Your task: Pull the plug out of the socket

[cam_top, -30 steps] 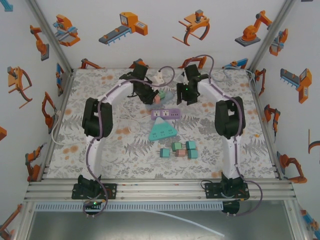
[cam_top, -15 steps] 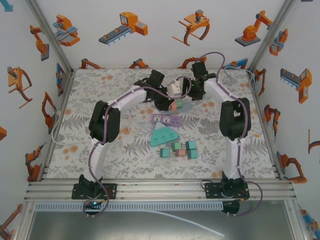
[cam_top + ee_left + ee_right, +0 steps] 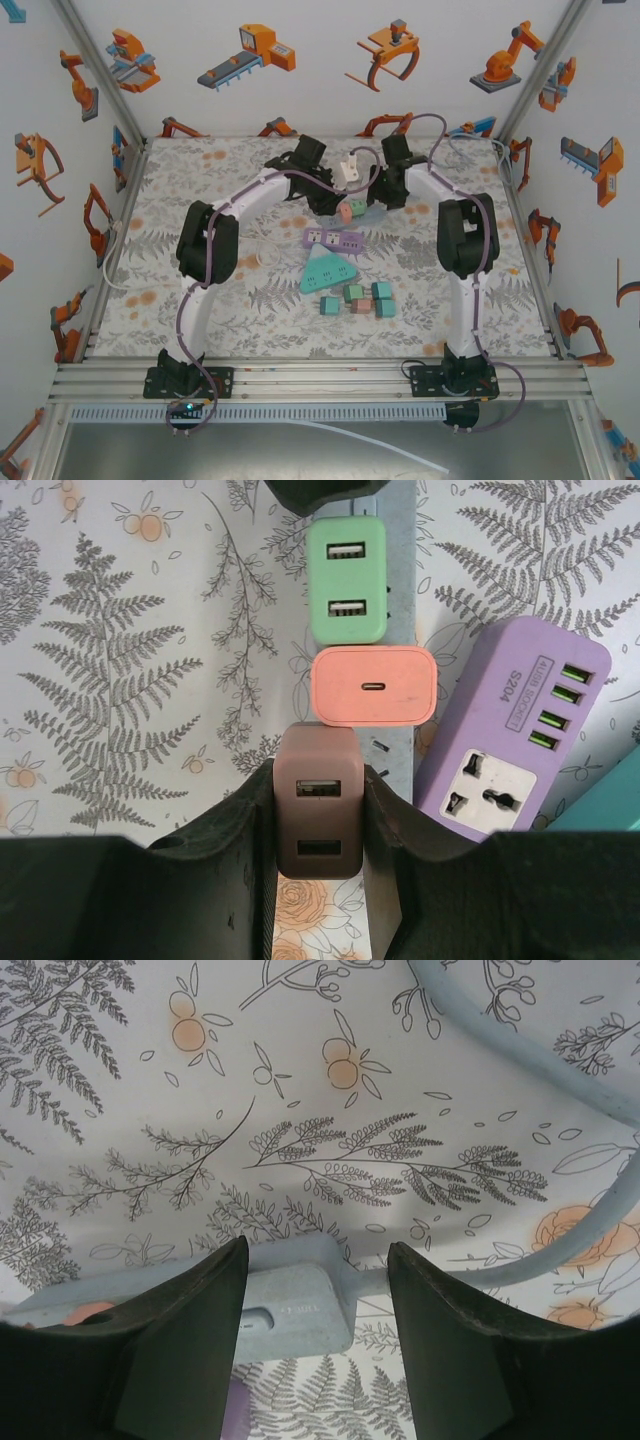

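Note:
A grey-blue socket strip [image 3: 399,630] carries three plugs in a row: green [image 3: 346,580], orange [image 3: 372,686] and brown [image 3: 320,815]. My left gripper [image 3: 318,782] is shut on the brown plug, one finger on each side. My right gripper [image 3: 317,1260] is open, and its fingers straddle the strip's cable end [image 3: 290,1300] with a gap on the right side. From above, the left gripper [image 3: 335,205] and right gripper [image 3: 388,195] meet over the strip at the back centre of the table.
A purple power strip [image 3: 505,740] lies just in front of the plugs, also seen from above [image 3: 332,238]. In front of it are a teal triangular socket [image 3: 325,265] and several small blocks [image 3: 360,298]. The strip's grey cable [image 3: 560,1250] curves off right. A white block [image 3: 348,170] sits between the wrists.
Over the last second both grippers moved right, and the white block went with them. Since half a second ago little has shifted.

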You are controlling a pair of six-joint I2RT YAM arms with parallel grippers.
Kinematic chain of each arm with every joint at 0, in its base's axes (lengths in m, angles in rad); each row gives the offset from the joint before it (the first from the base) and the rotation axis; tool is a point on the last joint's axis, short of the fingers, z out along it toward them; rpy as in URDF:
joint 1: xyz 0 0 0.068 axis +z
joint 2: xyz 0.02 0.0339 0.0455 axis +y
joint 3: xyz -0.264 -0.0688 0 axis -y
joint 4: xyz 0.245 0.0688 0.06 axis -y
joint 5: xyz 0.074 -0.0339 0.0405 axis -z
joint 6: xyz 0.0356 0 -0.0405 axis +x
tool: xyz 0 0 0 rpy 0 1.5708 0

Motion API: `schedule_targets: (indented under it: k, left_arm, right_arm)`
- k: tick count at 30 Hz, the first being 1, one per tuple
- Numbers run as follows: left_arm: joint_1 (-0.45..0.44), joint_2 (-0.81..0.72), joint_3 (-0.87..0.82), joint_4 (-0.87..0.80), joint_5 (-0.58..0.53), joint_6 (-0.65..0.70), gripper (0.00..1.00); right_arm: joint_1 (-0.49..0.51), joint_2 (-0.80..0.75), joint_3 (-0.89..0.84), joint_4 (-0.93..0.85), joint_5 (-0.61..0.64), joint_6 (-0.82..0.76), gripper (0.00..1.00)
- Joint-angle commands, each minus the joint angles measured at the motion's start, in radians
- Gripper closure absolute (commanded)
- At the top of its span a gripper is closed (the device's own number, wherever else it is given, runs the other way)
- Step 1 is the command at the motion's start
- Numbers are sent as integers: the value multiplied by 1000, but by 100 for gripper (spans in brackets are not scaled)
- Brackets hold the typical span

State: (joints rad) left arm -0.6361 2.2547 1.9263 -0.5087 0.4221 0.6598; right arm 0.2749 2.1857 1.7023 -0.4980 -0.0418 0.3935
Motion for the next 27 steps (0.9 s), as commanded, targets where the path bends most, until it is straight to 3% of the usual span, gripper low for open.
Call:
schedule_targets:
  k: [1,6,12,18,23,27]
  left_arm:
    - [-17,-12,49,63,4,-17,100]
    - [-17,-114,6,83,17,-114,100]
    - [1,-357,-191,257,18,-377,100]
    - [16,-628,-459,492,40,-768,100]
    - [14,-857,-731,645,-5,-1101,100]
    - [-25,-1019,-922,652,-94,-1322,100]
  right_arm:
    - [6,28,-60,-91,57,-25,46]
    - [5,3,-65,-81,20,-29,45]
    - [3,-119,-35,-64,-13,0,40]
    - [3,-295,-60,-35,-14,51,38]
    - [2,-536,-245,58,-25,119,33]
    - [4,-721,-406,113,-69,147,32]
